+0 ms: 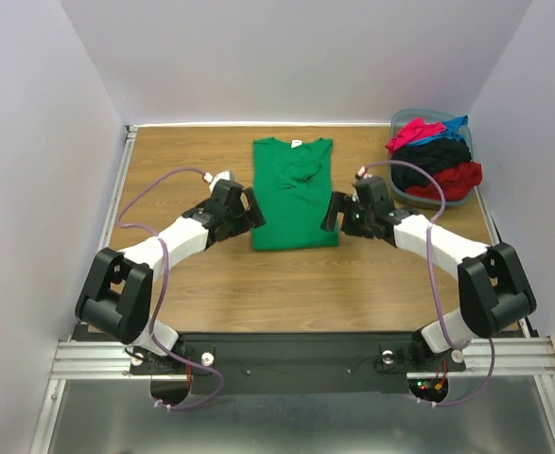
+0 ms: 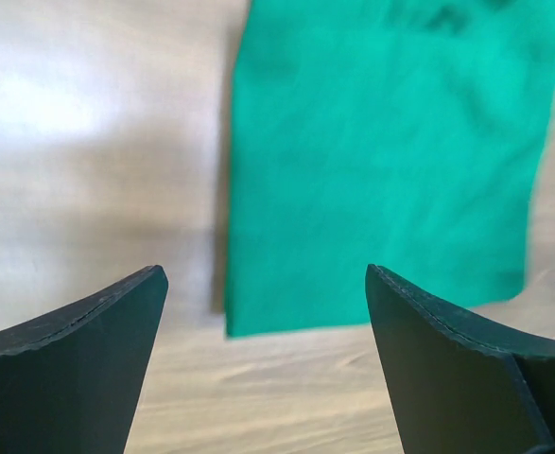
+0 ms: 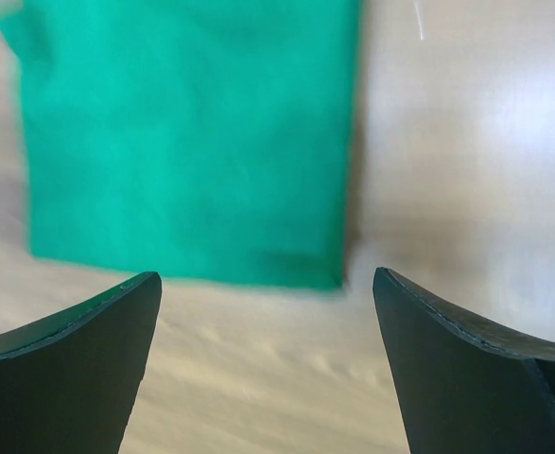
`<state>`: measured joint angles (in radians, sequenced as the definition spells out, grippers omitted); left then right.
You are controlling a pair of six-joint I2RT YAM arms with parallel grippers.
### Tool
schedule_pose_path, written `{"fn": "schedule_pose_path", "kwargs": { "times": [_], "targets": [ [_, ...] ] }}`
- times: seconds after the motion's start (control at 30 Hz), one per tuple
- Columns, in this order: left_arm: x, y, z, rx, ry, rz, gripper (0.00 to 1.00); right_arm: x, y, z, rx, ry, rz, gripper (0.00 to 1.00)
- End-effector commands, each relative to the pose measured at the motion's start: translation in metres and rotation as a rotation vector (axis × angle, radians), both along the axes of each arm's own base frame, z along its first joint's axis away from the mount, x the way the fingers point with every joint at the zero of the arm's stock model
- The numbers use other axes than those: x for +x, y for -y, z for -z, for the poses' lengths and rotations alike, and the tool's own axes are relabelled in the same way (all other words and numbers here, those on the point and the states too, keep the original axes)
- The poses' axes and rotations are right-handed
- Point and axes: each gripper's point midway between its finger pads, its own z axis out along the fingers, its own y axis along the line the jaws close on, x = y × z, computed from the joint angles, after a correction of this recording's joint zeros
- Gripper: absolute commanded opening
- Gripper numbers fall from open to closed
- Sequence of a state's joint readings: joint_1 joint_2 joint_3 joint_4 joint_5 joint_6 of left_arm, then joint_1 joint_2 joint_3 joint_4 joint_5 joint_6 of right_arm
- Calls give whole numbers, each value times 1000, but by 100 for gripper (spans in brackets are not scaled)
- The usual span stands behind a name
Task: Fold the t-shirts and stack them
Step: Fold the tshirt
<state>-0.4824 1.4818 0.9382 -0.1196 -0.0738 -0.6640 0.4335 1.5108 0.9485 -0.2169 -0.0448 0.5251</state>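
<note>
A bright green t-shirt lies flat on the wooden table, its sides folded in to a long rectangle, collar at the far end. It also shows in the left wrist view and the right wrist view. My left gripper is open and empty over the shirt's left edge near its near corner. My right gripper is open and empty over the shirt's right edge. Both sets of jaws stand wide apart over the shirt's near corners. Pink-red, blue, black and red t-shirts lie piled in the bin.
A grey-blue plastic bin stands at the back right corner of the table. White walls close the table on three sides. Purple cables loop over both arms.
</note>
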Motion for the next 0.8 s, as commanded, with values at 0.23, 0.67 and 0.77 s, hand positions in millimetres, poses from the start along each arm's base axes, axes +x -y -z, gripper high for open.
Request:
{"fn": "schedule_pose_path", "kwargs": {
  "times": [0.23, 0.67, 0.77],
  "targets": [
    [-32, 20, 38, -149, -80, 45, 97, -26, -17, 40, 216, -130, 112, 86],
    [-54, 32, 82, -181, -199, 85, 45, -36, -4, 69, 229, -174, 231, 43],
    [-57, 32, 87, -180, -214, 80, 26, -41, -1, 70, 221, -171, 229, 25]
  ]
}}
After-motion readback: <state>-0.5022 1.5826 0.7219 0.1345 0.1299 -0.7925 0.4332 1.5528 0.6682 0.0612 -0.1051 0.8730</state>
